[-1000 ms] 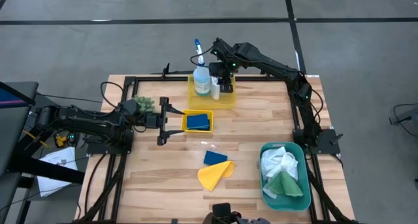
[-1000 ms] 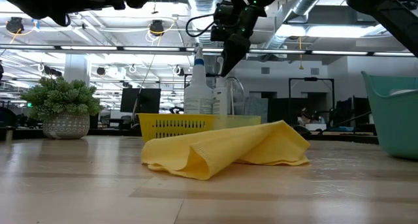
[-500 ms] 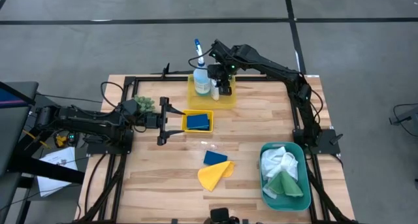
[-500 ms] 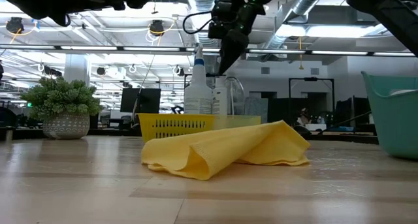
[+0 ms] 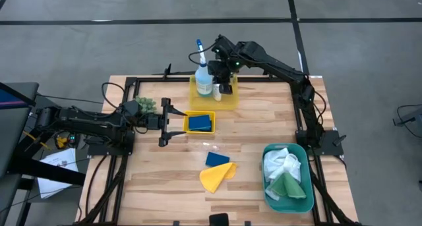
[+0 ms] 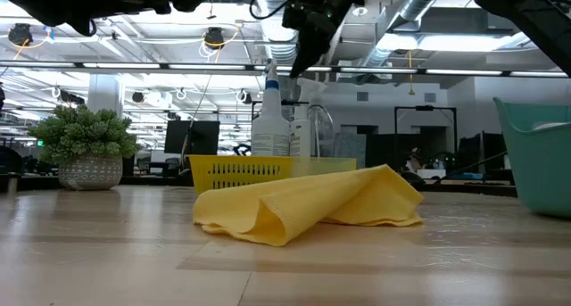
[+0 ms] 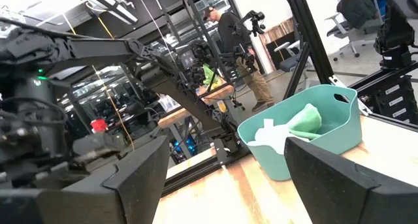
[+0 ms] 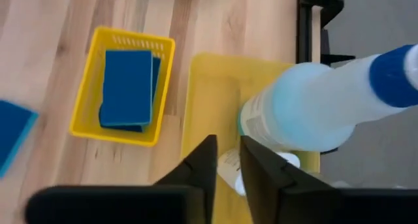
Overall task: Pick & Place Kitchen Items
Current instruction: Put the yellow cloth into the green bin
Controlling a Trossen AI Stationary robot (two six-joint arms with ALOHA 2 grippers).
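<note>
A blue-white spray bottle (image 5: 203,78) stands in the yellow tray (image 5: 231,98) at the table's far middle, with a smaller pale bottle (image 5: 217,89) beside it. My right gripper (image 5: 225,73) hangs above this tray, pointing down. Its fingers (image 8: 202,168) stand a narrow gap apart with nothing between them. My left gripper (image 5: 173,122) is open and empty, level, just left of the small yellow tray (image 5: 188,114) that holds blue sponges (image 5: 200,123). A loose blue sponge (image 5: 216,159) and a yellow cloth (image 5: 215,178) lie on the table near its front.
A teal bin (image 5: 270,190) at the front right holds white and green cloths. A small green plant (image 5: 146,106) stands behind my left gripper. A black frame runs along the table's edges. In the low view the yellow cloth (image 6: 303,203) lies in front of the far tray (image 6: 241,172).
My right gripper has risen slightly and moved slightly sideways from beside the spray bottle in the far tray and now hangs above the bottle's top. The bottles have stayed in the tray.
</note>
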